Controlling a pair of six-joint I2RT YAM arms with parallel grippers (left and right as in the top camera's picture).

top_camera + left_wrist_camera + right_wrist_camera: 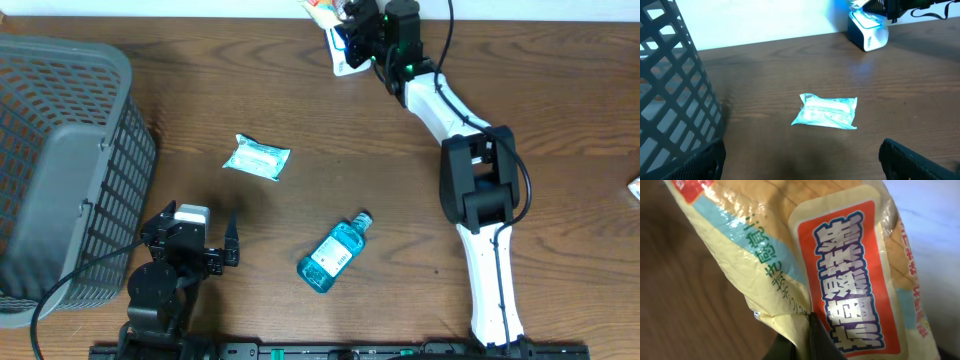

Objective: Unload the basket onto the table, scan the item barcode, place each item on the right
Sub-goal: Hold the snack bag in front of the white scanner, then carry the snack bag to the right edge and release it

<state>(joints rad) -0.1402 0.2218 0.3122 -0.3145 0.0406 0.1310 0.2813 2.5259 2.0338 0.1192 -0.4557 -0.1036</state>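
Note:
My right gripper (362, 28) is at the far edge of the table, shut on a yellow wet wipes packet (322, 10) with an orange label. In the right wrist view the packet (840, 265) fills the frame, and its folded edge is pinched between the dark fingers (815, 342). Just below the packet stands a white and blue scanner (345, 58), which also shows in the left wrist view as the scanner (867, 31) with blue light beside it. No barcode is visible. My left gripper (195, 232) rests at the front left, open and holding nothing.
A light blue wipes pack (256, 157) (827, 111) lies ahead of the left gripper. A blue mouthwash bottle (335, 253) lies on its side in the middle. A grey mesh basket (60, 170) stands at the left. A small white thing (634, 187) shows at the right edge.

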